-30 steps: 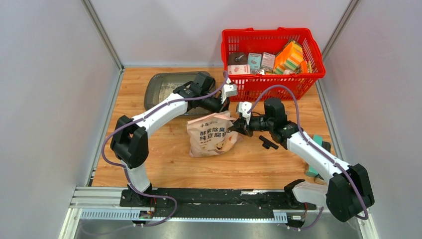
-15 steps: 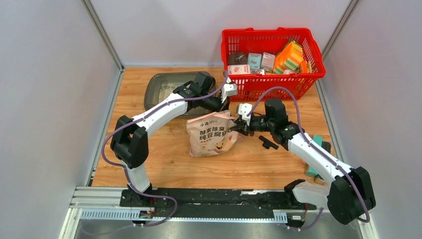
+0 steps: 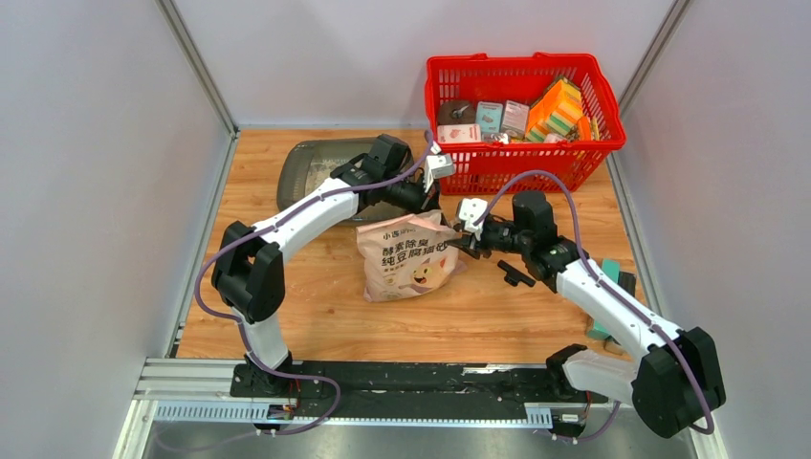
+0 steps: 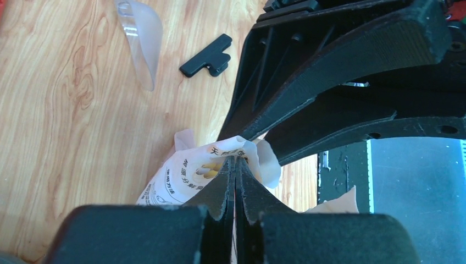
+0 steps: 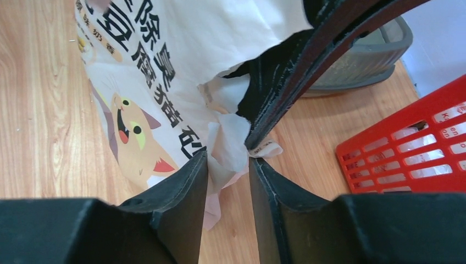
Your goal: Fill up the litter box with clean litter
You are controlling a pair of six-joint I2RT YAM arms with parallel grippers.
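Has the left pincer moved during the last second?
Yes, slightly. In the top view the left pincer has shifted up the picture, closer to the near wall of the red basket.

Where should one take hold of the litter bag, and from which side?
Probably its crumpled top edge, from the far side by the red basket: the litter bag stands upright, and only that loose paper is thin enough to pinch.

The litter bag [image 3: 409,258] reads 酵素除臭 over 纯豆腐猫砂 — dark print. Packet labels in the red basket [image 3: 536,164], at one o'clock, are illegible.
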